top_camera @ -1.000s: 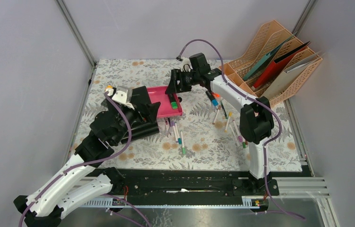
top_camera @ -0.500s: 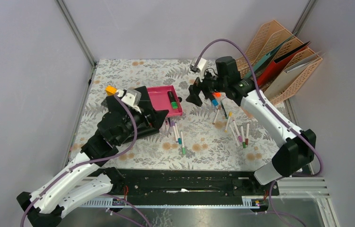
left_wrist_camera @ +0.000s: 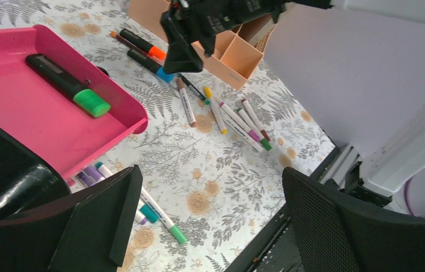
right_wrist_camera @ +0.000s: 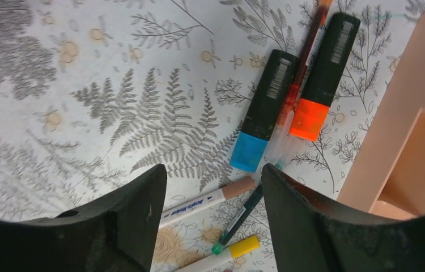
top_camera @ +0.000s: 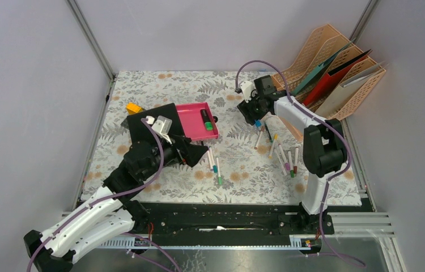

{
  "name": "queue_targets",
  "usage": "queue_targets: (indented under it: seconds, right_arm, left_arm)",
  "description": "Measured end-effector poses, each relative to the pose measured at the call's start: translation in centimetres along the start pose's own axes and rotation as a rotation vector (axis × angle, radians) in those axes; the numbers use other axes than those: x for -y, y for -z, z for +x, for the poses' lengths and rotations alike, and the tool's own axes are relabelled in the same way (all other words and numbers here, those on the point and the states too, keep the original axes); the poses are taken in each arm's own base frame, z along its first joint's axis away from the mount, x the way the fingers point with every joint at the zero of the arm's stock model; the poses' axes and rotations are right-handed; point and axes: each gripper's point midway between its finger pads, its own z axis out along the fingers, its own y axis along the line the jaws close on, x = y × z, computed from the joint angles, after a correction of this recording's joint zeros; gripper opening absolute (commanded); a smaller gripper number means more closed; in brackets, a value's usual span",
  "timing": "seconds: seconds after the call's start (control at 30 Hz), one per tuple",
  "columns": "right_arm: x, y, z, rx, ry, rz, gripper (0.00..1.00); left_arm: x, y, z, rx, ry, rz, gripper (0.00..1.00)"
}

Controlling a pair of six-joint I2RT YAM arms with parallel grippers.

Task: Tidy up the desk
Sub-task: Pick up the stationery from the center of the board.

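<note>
The large flat counter (top_camera: 159,90), covered in pale cloth printed with grey ferns and small orange flowers, fills the floor of the booth, with both arms reaching out over it from the near edge. At its far right corner stands a peach latticed plastic file rack (top_camera: 319,41) holding teal, red and grey folders upright. On the left side lies a flat black rectangular board (top_camera: 148,120), and touching its right edge is a shallow pink plastic tray (top_camera: 189,126). The left pincer (left_wrist_camera: 216,226) hangs just in front of that tray with its jaws spread wide and nothing between them. The right pincer (right_wrist_camera: 213,221) is lowered near the rack, jaws also parted and empty, right over a black highlighter with a blue cap (right_wrist_camera: 264,110). Just beside that one lies a black highlighter with an orange cap (right_wrist_camera: 323,73), a thin orange pen wedged between the two. A loose scatter of white felt pens (top_camera: 283,154) lies nearer the right arm, and a smaller bunch of white pens (top_camera: 213,161) sits by the tray's near corner. Inside the tray rests one black highlighter with a green cap (top_camera: 205,119). A small orange block (top_camera: 134,107) sits at the board's far left corner.
</note>
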Motion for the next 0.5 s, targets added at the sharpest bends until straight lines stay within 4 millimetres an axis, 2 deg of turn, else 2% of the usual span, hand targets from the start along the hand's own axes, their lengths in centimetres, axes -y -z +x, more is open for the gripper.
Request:
queue_targets:
  seconds: [0.13,0.3,0.4,0.5]
  right_arm:
    - [1.0,-1.5,1.2,-0.057,-0.037,0.047,0.59]
    - [1.9,-2.2,1.2,-0.069,-0.073,0.076,0.55]
    - [2.3,-2.9,1.0,-0.073,-0.091,0.081,0.47]
    - [2.7,-4.0,1.2,-0.089,-0.106,0.085,0.47]
  left_arm:
    - [0.5,0.2,0.0,-0.002,0.040,0.019,0.99]
    - [0.9,0.4,-0.2,0.004,0.061,0.031,0.99]
    - [0.9,0.4,-0.2,0.003,0.069,0.032,0.99]
    - [1.0,0.5,-0.2,0.002,0.075,0.031,0.99]
